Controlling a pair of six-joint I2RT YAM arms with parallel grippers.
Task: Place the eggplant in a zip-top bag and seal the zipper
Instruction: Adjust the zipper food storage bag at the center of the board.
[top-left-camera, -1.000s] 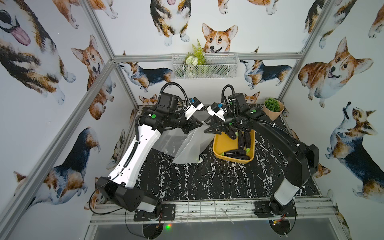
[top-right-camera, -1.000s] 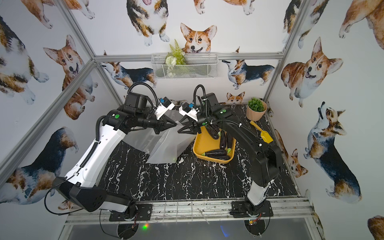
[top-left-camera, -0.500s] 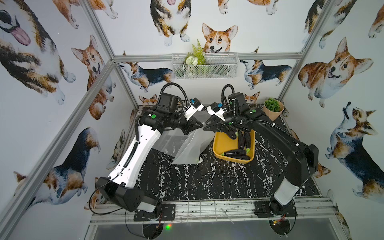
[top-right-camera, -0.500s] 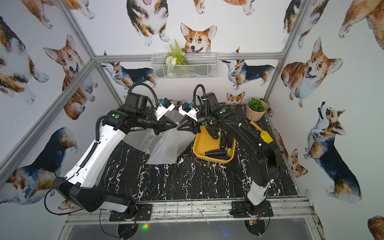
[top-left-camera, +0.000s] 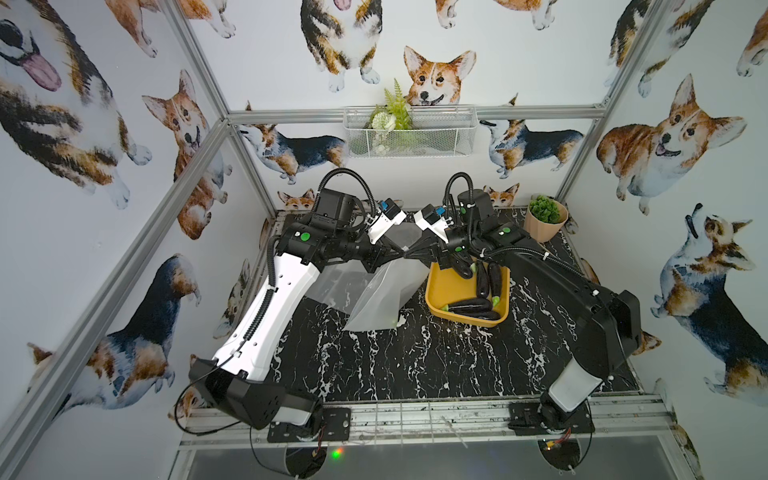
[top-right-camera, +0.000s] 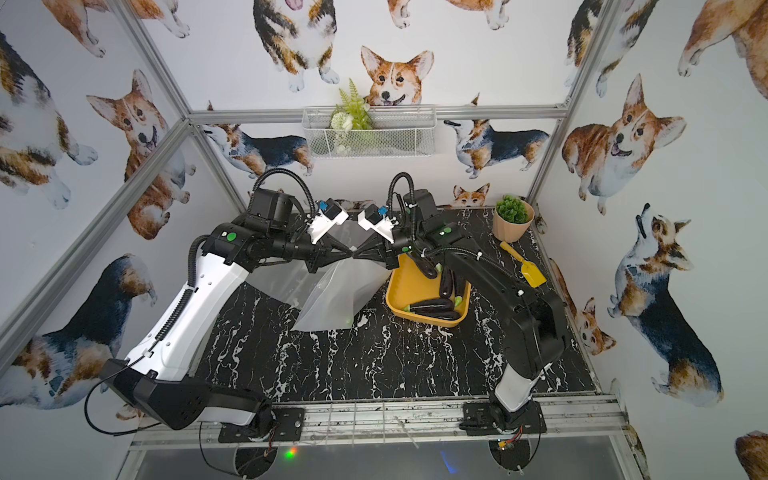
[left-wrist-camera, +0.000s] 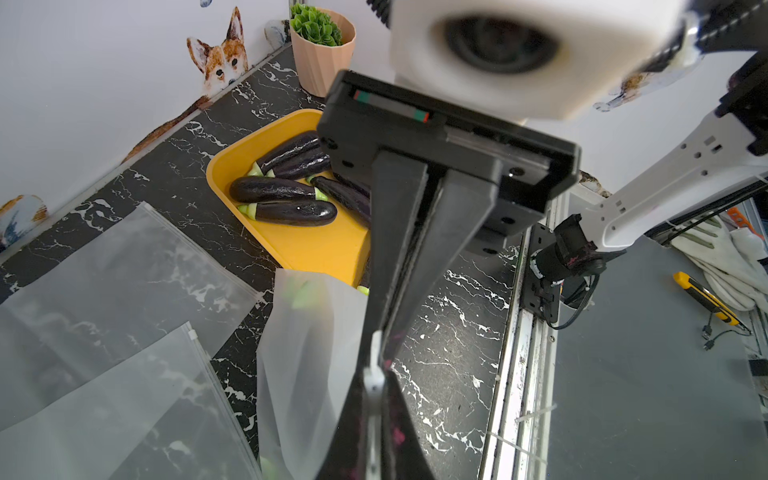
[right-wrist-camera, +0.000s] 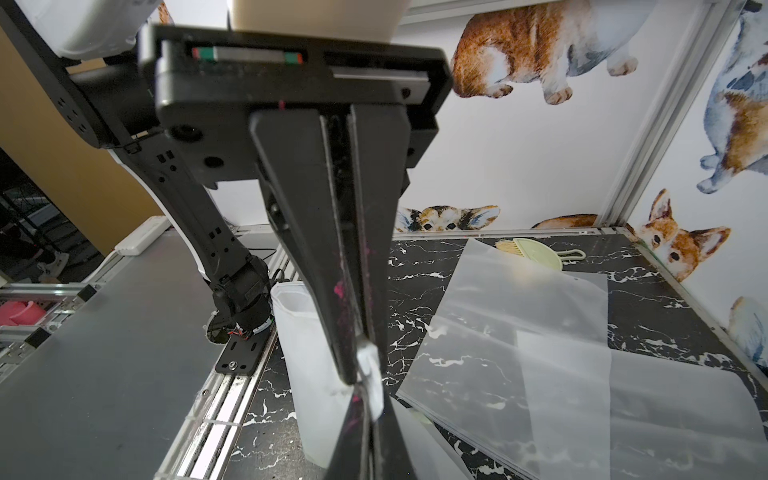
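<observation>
1 bag (top-left-camera: 380, 299) hangs pinched by left gripper (top-left-camera: 395, 252) and right gripper (top-left-camera: 413, 253); at least 6 eggplants (top-left-camera: 469, 306) in 1 tray (top-left-camera: 444, 291).

The left gripper (top-left-camera: 398, 252) and right gripper (top-left-camera: 412, 252) meet tip to tip just beside the yellow tray (top-left-camera: 446, 291), with the zip-top bag (top-left-camera: 382, 299) hanging beneath, barring that side. Eggplants (top-left-camera: 473, 306) crowd the tray's half away from the bag. In front of the tray the marble tabletop (top-left-camera: 415, 365) lies free; behind it stands a plant pot (top-left-camera: 544, 226).

at least six eggplants (top-left-camera: 469, 305), at least three bags (top-left-camera: 382, 299), one tray (top-left-camera: 446, 291), one plant (top-left-camera: 544, 210)
</observation>
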